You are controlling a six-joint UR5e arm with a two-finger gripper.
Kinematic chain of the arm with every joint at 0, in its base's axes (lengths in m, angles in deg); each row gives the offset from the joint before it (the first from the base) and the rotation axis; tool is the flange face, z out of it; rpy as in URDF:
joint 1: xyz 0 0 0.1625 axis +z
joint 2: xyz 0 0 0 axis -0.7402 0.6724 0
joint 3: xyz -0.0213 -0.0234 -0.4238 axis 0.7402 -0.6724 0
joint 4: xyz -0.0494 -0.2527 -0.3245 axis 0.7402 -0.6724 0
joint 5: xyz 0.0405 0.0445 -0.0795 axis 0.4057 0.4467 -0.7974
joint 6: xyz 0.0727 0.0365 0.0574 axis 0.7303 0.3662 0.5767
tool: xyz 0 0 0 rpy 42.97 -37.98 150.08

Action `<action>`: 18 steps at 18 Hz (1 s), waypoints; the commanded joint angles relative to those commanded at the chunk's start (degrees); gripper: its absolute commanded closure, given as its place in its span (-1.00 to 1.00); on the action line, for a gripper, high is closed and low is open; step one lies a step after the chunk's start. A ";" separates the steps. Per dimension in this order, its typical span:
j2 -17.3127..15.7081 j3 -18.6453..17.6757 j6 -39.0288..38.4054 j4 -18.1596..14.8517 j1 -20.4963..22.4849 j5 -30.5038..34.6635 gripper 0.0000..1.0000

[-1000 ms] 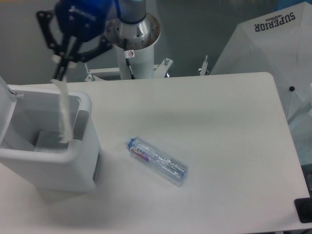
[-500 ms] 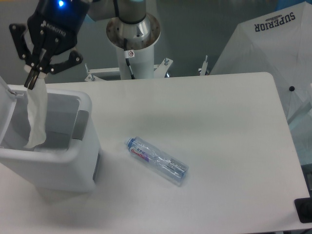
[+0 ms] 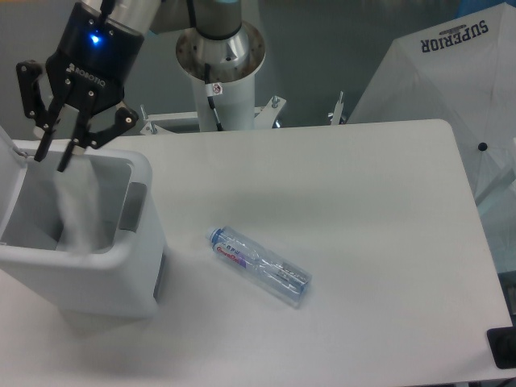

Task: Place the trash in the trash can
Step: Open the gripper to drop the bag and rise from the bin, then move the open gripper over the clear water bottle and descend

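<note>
The trash can (image 3: 105,278), a white bin with its lid (image 3: 8,165) swung up, stands at the table's left edge. My gripper (image 3: 51,159) hangs over the bin's open mouth with its fingers spread and nothing between them. Below it a blurred whitish pouch (image 3: 76,211) is inside the bin, apart from the fingers. A clear plastic bottle (image 3: 260,266) with a blue cap and a red-blue label lies on its side near the middle of the table, well to the right of the bin.
The arm's white base column (image 3: 222,76) rises behind the table's far edge. A white fabric panel printed SUPERIOR (image 3: 451,89) stands at the back right. A small black object (image 3: 501,347) sits at the front right corner.
The gripper has opened and let go of the pouch, which has dropped down into the bin. The bottle has not moved.
</note>
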 joint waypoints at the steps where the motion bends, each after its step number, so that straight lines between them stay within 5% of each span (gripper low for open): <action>1: 0.00 0.18 0.00 -0.09 0.00 0.70 -1.00; 11: 4.65 0.09 -0.26 0.00 13.79 2.12 -1.00; 18: 10.63 -0.53 -0.26 -0.26 18.63 4.04 -1.00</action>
